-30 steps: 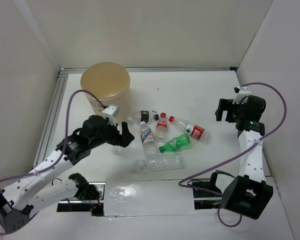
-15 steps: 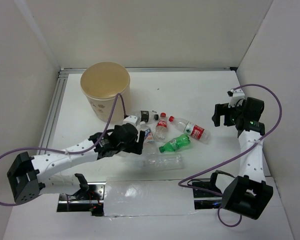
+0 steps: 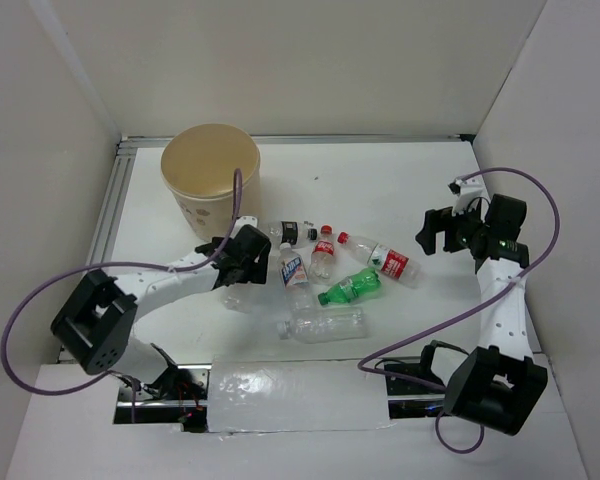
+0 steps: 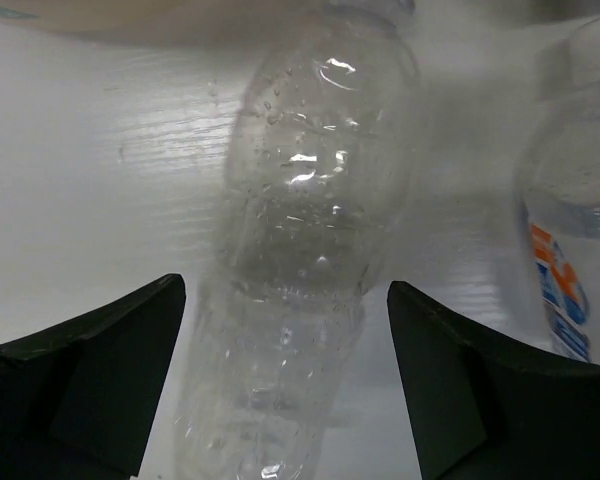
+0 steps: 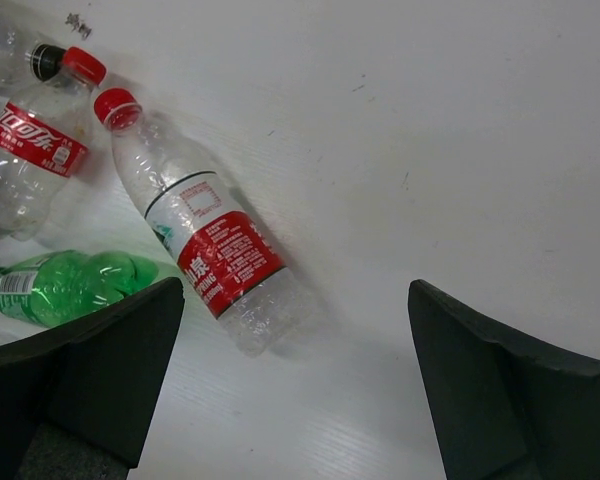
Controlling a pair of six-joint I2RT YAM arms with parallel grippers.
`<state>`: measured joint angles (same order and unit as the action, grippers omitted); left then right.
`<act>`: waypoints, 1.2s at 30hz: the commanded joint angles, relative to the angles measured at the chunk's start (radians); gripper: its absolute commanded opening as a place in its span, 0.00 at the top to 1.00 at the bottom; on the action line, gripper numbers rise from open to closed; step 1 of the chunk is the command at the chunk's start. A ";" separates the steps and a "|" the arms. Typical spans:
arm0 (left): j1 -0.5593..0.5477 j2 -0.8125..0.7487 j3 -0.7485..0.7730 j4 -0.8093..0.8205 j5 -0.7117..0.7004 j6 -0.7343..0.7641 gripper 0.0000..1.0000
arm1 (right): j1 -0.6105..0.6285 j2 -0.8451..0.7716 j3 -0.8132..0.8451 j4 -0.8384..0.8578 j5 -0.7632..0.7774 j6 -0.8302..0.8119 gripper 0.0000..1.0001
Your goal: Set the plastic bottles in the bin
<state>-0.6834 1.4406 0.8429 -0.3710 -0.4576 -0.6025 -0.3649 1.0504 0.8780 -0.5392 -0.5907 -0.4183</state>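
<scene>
a white table [image 3: 400, 180] is filling the floor of the enclosure, and plain white wall panels [image 3: 280, 60] are closing it in at the back and on both sides. a silver metal rail [image 3: 105, 235] is running along the table's left edge and a second rail [image 3: 360, 137] is running along its far edge, the two meeting at the far left corner. a tiny dark speck [image 3: 315, 181] is sitting on the bare surface toward the back, and a shiny, crinkled clear strip [image 3: 290, 395] is lying across the near edge.

Open tabletop [image 3: 400, 190] right of bottle cluster [image 3: 323, 258]
</scene>
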 commanded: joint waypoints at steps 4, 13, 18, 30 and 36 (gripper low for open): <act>-0.024 0.119 -0.001 0.089 0.046 0.070 0.30 | 0.033 0.034 0.044 -0.027 -0.043 -0.042 0.00; -0.165 -0.110 0.237 -0.043 0.030 0.130 0.85 | 0.096 0.043 0.053 -0.085 -0.060 -0.154 0.67; -0.107 -0.187 0.455 -0.063 0.010 0.179 0.87 | 0.138 0.059 0.039 -0.088 -0.086 -0.217 0.32; 0.240 -0.079 0.597 0.188 -0.086 0.273 0.81 | 0.259 0.128 0.030 -0.007 0.012 -0.197 0.02; 0.324 0.038 0.654 0.188 -0.076 0.273 0.62 | 0.334 0.137 0.010 0.004 0.054 -0.209 0.01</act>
<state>-0.3901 1.4456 1.4349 -0.2550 -0.5190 -0.3611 -0.0666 1.1820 0.8841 -0.5793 -0.5705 -0.6189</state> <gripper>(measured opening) 0.602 0.993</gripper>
